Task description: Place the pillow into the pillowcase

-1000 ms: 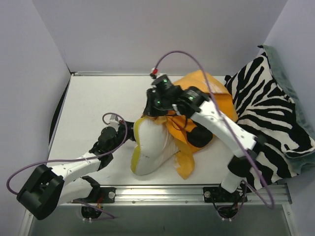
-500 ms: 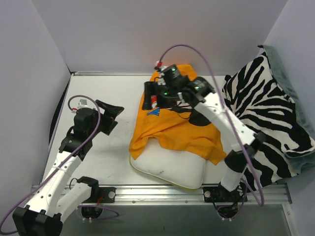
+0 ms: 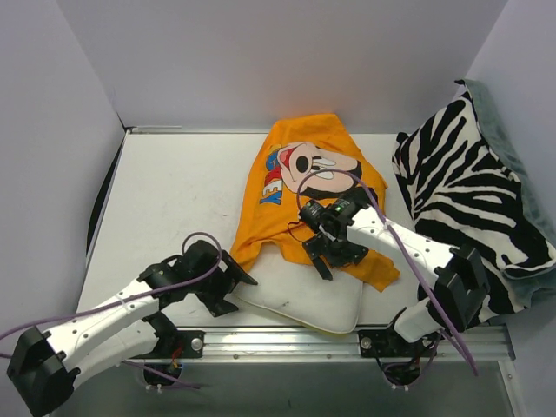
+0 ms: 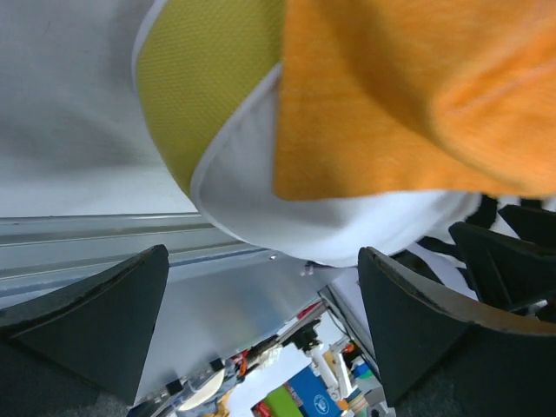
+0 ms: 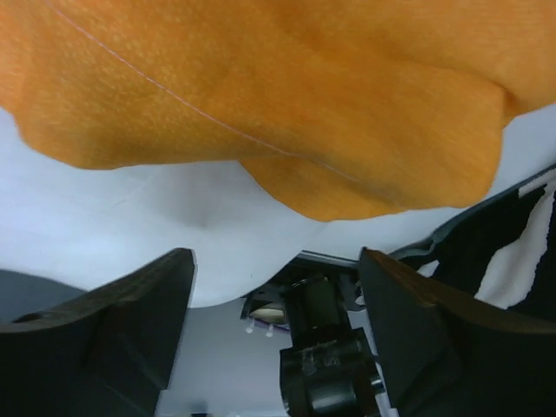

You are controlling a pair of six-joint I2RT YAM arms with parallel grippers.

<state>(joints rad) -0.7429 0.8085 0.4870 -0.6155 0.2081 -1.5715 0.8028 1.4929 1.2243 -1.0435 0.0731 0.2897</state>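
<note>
Left gripper point(image 3: 228, 285) and right gripper point(image 3: 323, 254) both gape wide, holding nothing. Pillow point(image 3: 300, 300) lies flat, with its far part covered by the case point(image 3: 304, 187) and its near end bare. Whether it sits inside or merely under, I cannot tell. To do this step well, pinch only orange cloth at each side. Then draw it evenly over the bare end without dragging the pillow.

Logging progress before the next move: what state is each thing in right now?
pillow: lying flat, far part covered by the pillowcase, near end bare.
pillowcase: spread print-up, near hem draped over the pillow.
left gripper: open, empty, at the pillow's near left corner.
right gripper: open, empty, above the pillowcase hem.
zebra-striped cushion: lying at the right, untouched.
</note>
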